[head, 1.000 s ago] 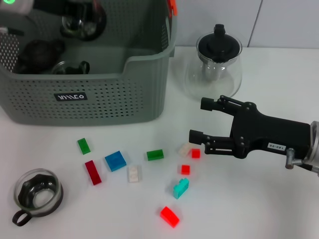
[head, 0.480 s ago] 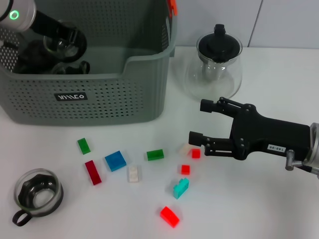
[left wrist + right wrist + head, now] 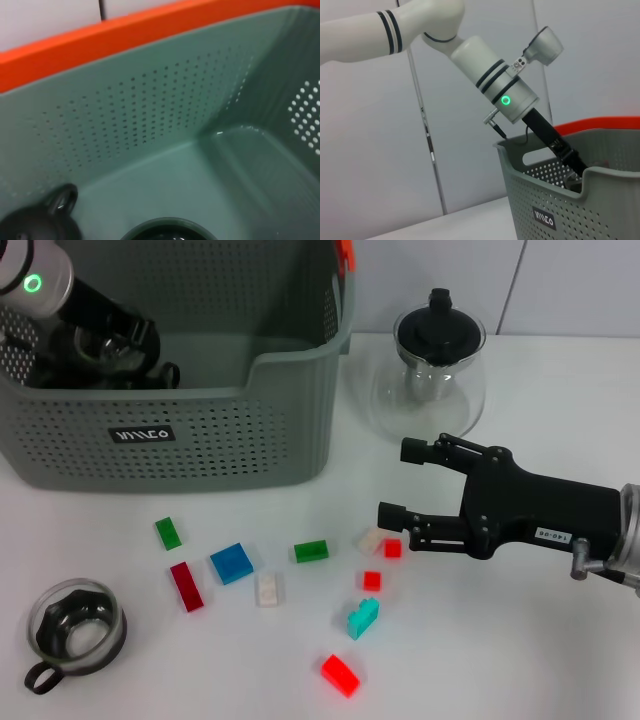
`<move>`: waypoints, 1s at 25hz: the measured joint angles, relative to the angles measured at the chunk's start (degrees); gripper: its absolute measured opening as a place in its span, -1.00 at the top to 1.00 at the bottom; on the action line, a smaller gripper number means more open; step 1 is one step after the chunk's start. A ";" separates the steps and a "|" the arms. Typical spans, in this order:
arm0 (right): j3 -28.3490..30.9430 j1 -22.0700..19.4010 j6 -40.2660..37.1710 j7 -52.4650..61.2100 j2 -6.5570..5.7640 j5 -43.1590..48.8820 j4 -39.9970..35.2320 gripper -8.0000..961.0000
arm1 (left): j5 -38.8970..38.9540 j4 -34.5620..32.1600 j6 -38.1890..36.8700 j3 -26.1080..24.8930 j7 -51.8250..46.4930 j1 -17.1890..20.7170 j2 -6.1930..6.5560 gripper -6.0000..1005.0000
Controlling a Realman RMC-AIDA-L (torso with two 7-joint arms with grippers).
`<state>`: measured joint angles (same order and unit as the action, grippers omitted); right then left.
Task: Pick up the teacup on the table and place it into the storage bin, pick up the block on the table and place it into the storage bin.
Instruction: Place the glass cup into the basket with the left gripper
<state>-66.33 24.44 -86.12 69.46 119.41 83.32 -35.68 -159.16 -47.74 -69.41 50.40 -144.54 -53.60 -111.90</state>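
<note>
The grey storage bin (image 3: 200,430) stands at the back left. My left gripper (image 3: 112,332) reaches down inside it, shut on a glass teacup (image 3: 92,346); that cup's dark rim (image 3: 170,231) shows in the left wrist view. A second glass teacup (image 3: 75,625) sits on the table at the front left. Several blocks lie on the table, among them blue (image 3: 231,563), green (image 3: 311,551) and red (image 3: 340,674). My right gripper (image 3: 400,482) hovers open just right of a white block (image 3: 369,538) and a small red block (image 3: 392,548).
A glass teapot with a black lid (image 3: 438,355) stands right of the bin, behind my right gripper. A dark pot (image 3: 42,222) lies inside the bin (image 3: 580,210). An orange edge (image 3: 345,254) sits behind the bin's far corner.
My left arm has carried the held teacup down and to the left, deeper into the bin. The right arm and the blocks have not moved.
</note>
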 joint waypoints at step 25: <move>0.45 0.56 0.63 0.06 -0.07 -0.19 0.50 -0.96 | 4.08 -43.22 9.71 7.71 -7.84 17.21 -11.58 -0.01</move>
<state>-65.88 24.99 -85.49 69.52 119.34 83.13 -35.17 -155.08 -90.96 -59.70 58.11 -152.38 -36.39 -123.49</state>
